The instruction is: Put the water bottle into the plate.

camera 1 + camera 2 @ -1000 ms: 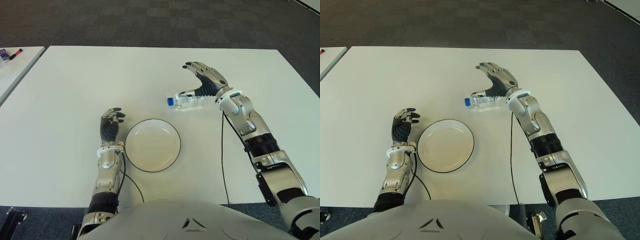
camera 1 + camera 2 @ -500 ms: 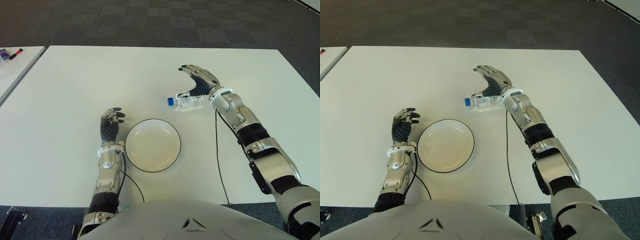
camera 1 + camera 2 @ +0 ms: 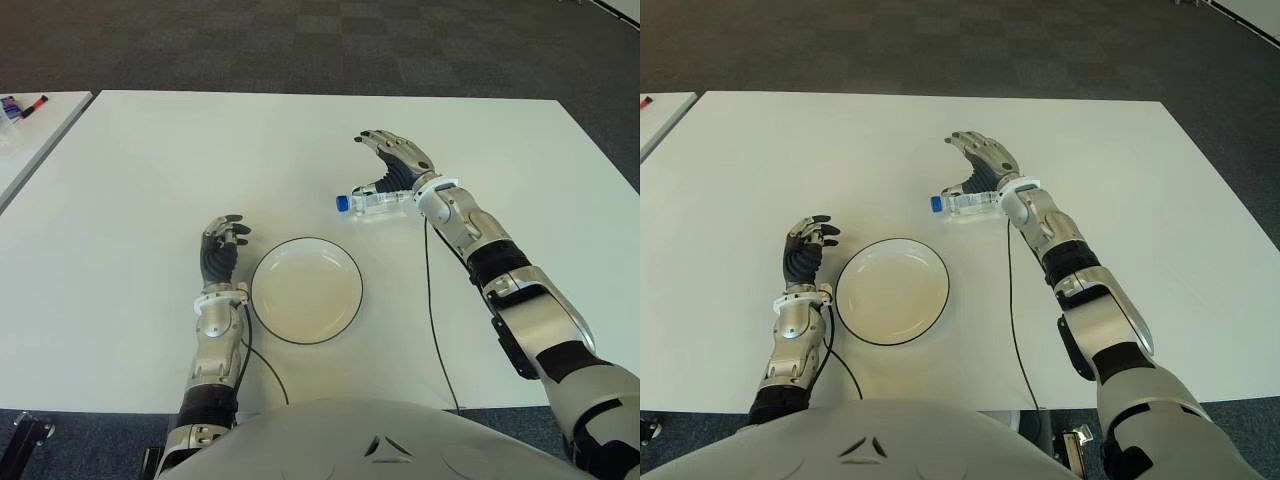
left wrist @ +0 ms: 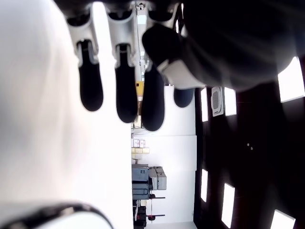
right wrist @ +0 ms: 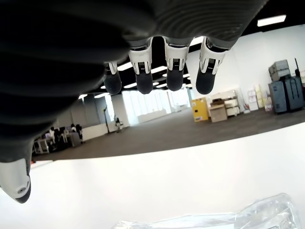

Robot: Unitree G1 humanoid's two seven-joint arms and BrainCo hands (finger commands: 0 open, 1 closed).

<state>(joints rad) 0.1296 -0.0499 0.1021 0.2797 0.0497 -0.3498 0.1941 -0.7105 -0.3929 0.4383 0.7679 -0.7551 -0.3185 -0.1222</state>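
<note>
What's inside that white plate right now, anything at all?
Nothing shows inside the plate; its whole basin is in view, bare. The water bottle lies on the table beyond it, with the right hand open just beyond the bottle. The left hand shows left of the plate.

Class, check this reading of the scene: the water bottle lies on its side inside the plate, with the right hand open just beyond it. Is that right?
Not quite. The water bottle lies on its side on the white table, beyond the plate and apart from it, as the left eye view shows; the plate holds nothing. The rest stands: the right hand is open just beyond the bottle, fingers spread, not yet closed.
</note>
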